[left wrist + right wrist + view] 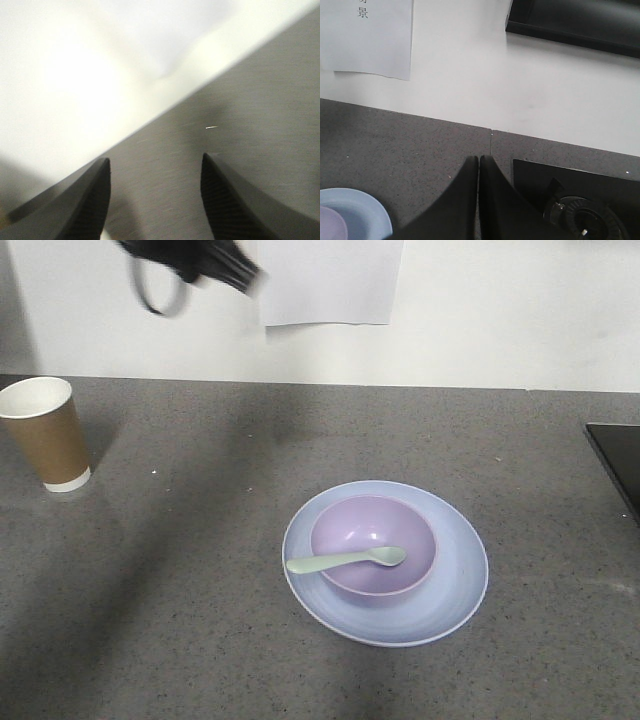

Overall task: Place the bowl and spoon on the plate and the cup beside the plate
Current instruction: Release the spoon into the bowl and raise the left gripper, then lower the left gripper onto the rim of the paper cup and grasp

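In the front view the pale blue plate (455, 585) lies on the grey counter right of centre. The lavender bowl (372, 530) stands on it, and the mint-green spoon (345, 560) rests across the bowl with its handle out to the left. At the far left, apart from the plate, stands the brown paper cup (45, 435), upright. My left gripper (155, 162) is open and holds nothing; it is high up and motion-blurred, over bare counter by the wall. My right gripper (479, 159) is shut and holds nothing, with the plate's rim (367, 212) to its lower left.
A black stove top (618, 462) with a knob (587, 220) sits at the counter's right edge. A sheet of paper (330, 280) hangs on the white wall behind. The left arm (190, 262) blurs across the top left.
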You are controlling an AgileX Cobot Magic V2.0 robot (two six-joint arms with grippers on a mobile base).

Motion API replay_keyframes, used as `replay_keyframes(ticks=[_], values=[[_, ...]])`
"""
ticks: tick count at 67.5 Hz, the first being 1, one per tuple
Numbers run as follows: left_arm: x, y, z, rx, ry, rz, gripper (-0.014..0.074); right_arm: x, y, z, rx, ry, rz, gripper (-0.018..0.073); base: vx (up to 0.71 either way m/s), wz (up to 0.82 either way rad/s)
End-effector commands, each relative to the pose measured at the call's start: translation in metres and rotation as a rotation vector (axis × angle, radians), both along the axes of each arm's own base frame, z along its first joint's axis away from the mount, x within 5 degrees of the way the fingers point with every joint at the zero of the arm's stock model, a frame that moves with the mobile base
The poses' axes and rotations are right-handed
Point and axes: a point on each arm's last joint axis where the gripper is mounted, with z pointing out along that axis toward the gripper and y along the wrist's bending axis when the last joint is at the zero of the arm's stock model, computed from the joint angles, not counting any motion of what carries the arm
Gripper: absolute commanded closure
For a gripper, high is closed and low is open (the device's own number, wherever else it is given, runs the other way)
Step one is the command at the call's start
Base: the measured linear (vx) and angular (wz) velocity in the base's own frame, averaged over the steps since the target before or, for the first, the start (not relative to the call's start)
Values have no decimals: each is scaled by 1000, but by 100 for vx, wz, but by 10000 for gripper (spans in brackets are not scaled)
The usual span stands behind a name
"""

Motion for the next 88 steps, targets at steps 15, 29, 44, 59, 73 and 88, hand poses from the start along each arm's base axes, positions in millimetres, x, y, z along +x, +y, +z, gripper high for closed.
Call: replay_keyframes(ticks=[15,29,44,59,73,88], values=[[15,129,30,-170,-116,324,199,-4,-2,13,-3,-85,3,565,0,0],[36,193,-1,-384,-55,424,198,-4,-2,13,-2,-84,4,565,0,0],[64,215,-53,-468,115,423,198,-2,-1,13,1,-78,7,565,0,0],[85,218,-92,-448,246,446,198,5,2,3,-12,-68,19,565,0,0],[93,221,-109,-423,290,462,198,18,10,-24,-42,-80,68,565,0,0],[94,226,-122,-362,314,489,198,20,11,-27,-39,-89,79,565,0,0]])
